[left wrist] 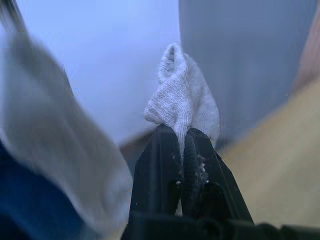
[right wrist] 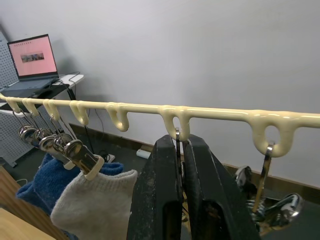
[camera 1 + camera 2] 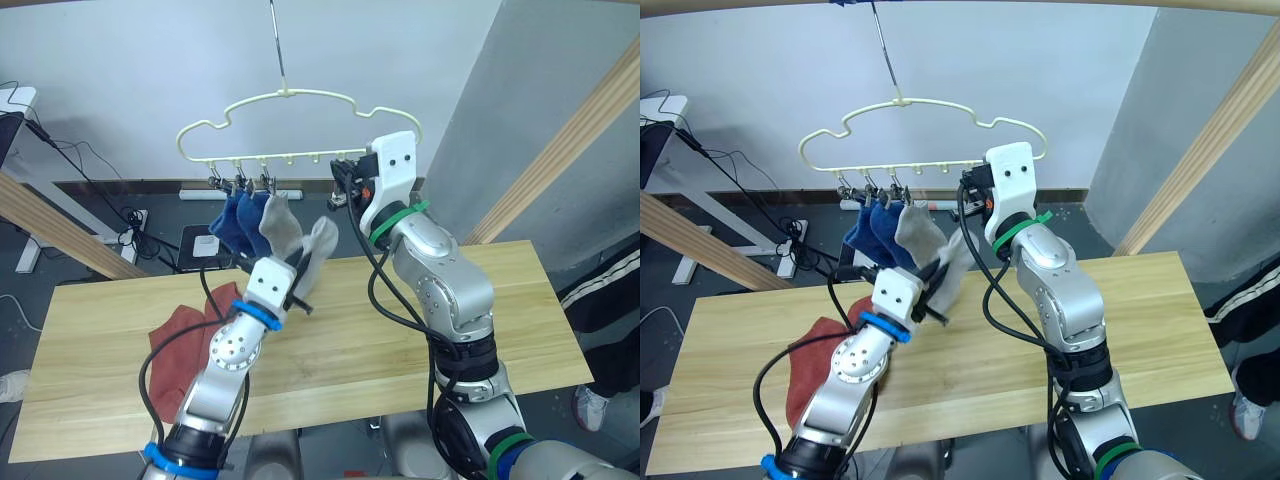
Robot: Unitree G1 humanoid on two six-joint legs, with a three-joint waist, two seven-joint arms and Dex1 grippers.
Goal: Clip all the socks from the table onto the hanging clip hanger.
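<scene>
The pale-yellow clip hanger (image 3: 290, 95) hangs by its hook above the far edge of the table (image 3: 500, 320). On its left clips hang two blue socks (image 3: 235, 222) and a light grey sock (image 3: 280, 228). My left gripper (image 1: 182, 137) is shut on a second grey sock (image 3: 320, 245), held up just below the hanger and right of the hung ones. My right gripper (image 2: 180, 142) is shut on the wire link of an empty metal clip (image 2: 176, 134) under the hanger's bottom bar. Rust-red socks (image 3: 185, 335) lie on the table at the left.
Slanted wooden beams (image 3: 560, 150) stand at both sides of the table. Another empty clip (image 2: 265, 200) hangs beside my right gripper. A laptop (image 2: 35, 55) sits on a desk behind, with cables and a power strip (image 3: 200, 195) on the floor. A person's leg (image 3: 610, 300) shows at the right.
</scene>
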